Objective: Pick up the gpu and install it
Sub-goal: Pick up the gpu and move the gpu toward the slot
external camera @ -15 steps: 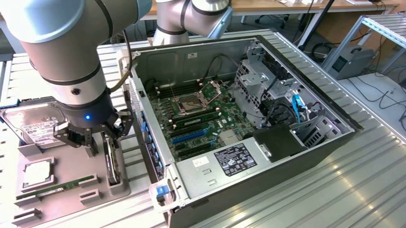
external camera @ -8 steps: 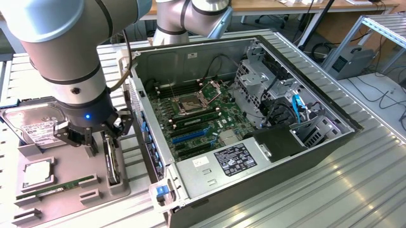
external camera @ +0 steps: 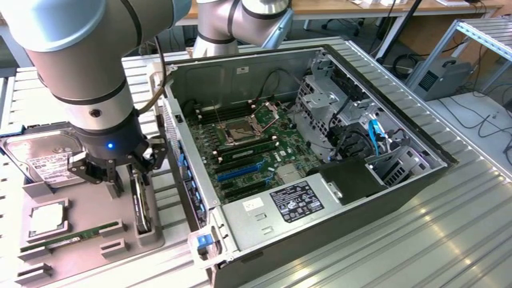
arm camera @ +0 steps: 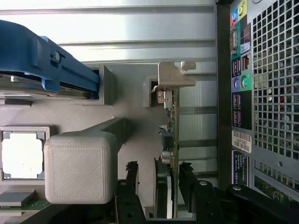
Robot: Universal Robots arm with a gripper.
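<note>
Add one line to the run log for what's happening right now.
claw: open, straddling gpu | gpu: on edge in gray holder, not lifted | computer case: open, beside holder

The gripper (external camera: 124, 183) hides one end of the gpu (external camera: 141, 210), the arm (external camera: 80, 72) part of the hard drive (external camera: 42, 159).

Arm (external camera: 80, 72): finished in silver-grey, banded in black (joint caps rounded).
Wrist light (external camera: 110, 145): lit blue.
Gripper (external camera: 128, 180): built in black, links bolted.
Cable (external camera: 162, 67): sheathed in black.
</note>
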